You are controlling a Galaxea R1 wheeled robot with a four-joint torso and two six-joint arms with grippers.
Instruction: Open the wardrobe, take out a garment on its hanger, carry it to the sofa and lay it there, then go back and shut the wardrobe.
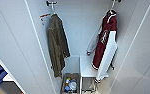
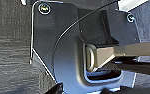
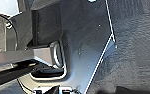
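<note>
Inside the open wardrobe, the garment hangs upright on its hanger, to the right of an olive-brown jacket and above two floor baskets. Its long axis runs vertically, favouring the right arm by judgement. Whether either gripper is wide or narrow cannot be told; both wrist views face dark carpet.
</note>
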